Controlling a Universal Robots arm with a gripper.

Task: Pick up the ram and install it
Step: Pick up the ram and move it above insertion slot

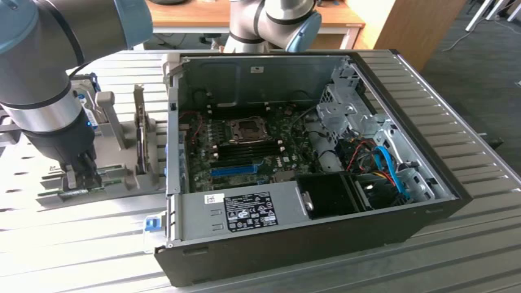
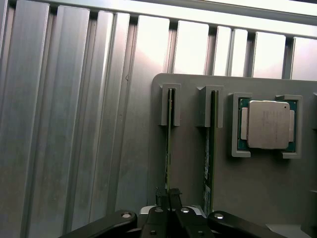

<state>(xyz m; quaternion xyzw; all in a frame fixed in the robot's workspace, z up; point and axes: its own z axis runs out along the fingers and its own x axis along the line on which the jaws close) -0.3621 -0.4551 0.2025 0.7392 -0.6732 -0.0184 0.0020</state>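
The ram (image 2: 169,144), a thin green stick seen edge-on, stands in a slot of the grey holder (image 2: 188,163). My gripper (image 2: 168,196) is shut on the ram's near end, its black fingers (image 2: 159,198) pinched against both faces. The far end still sits in the holder's bracket. A second green stick (image 2: 210,148) stands parallel in the neighbouring slot. In the exterior view my gripper (image 1: 84,177) reaches straight down onto the ram (image 1: 73,193) in the holder (image 1: 134,183), at the exterior view's left of the open computer case (image 1: 269,210).
A silver processor (image 2: 268,124) rests in a pocket of the holder beside the sticks. Inside the case lie the motherboard's dark memory slots (image 1: 244,146) and a long blue slot (image 1: 236,169). A second robot arm (image 1: 269,18) stands behind the case. Ribbed metal tabletop (image 2: 74,124) surrounds everything.
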